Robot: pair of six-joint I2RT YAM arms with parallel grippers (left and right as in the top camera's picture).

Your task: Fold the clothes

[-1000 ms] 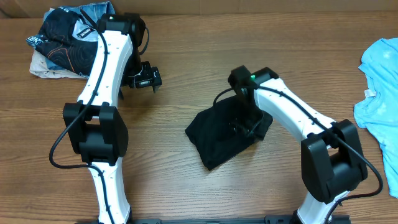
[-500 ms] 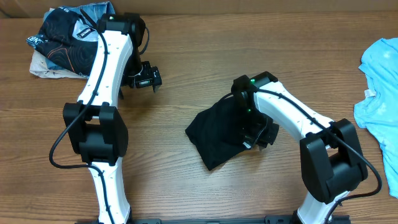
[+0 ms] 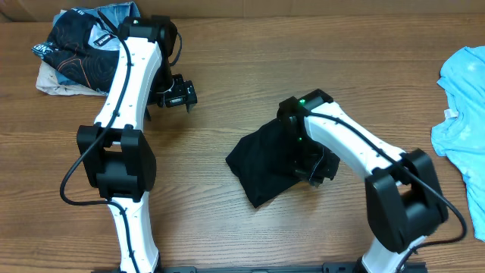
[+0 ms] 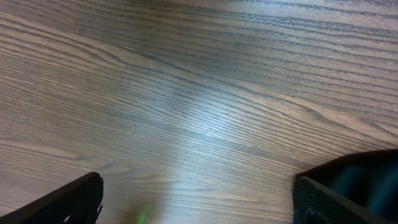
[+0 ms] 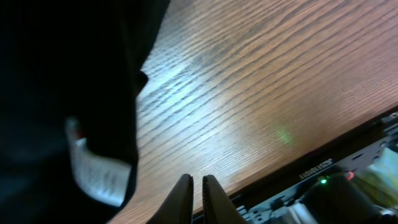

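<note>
Right fingers [image 5: 186, 196], narrow and empty, have swung off the black shirt [image 3: 261, 167] to its edge, but that fold looks unfinished; left fingers [image 4: 68, 202] wide over the worktop [image 3: 227, 76].

— What runs out of frame?
— The light blue T-shirt [image 3: 461, 114], off the overhead's right edge; the right arm [image 3: 345, 140] covers part of the black shirt [image 3: 261, 167].
— And close up?
— The white tag [image 5: 93, 171] blurs; the left fingers [image 4: 71, 202] show only cut-off tips.
</note>
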